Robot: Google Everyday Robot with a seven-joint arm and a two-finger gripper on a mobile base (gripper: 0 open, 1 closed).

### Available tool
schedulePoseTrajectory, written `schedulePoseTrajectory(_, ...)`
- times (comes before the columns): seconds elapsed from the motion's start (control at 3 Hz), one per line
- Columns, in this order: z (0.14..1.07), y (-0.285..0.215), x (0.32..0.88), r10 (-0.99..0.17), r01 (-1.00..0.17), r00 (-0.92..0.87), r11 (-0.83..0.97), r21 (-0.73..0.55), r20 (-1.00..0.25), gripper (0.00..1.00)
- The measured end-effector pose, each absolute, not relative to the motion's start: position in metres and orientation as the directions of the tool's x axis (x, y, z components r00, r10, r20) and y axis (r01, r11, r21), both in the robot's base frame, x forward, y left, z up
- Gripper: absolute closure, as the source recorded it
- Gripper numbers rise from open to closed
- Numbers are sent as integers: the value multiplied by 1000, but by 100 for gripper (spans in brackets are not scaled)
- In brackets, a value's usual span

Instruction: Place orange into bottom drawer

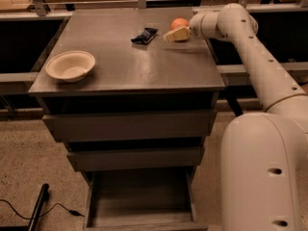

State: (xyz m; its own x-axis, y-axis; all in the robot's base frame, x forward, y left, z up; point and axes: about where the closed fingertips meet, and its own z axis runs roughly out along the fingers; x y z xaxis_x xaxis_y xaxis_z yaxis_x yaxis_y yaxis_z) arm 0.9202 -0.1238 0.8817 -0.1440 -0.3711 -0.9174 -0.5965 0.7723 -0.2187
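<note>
The orange (179, 22) sits on the cabinet top (130, 61) at its far right, next to the black snack wrapper (144, 35). My gripper (174, 33) reaches in from the right and is right at the orange, its beige tip just in front of and below the fruit. It is open and does not hold the orange. The bottom drawer (139, 201) is pulled out at the foot of the cabinet, and nothing shows inside it.
A beige bowl (70, 66) stands on the left of the cabinet top. Two closed drawers (130, 125) are above the open one. My white arm and base (262, 167) fill the right side. A black cable and rod (38, 211) lie on the floor at left.
</note>
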Motion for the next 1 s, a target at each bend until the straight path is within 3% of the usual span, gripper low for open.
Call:
schedulePoseTrajectory(0.33,876,-119,929,-356,-599,-144,774,-205,-923,4)
schedulePoseTrajectory(1.0,866,-113,935,-333,-611,-157,772,-174,-930,45)
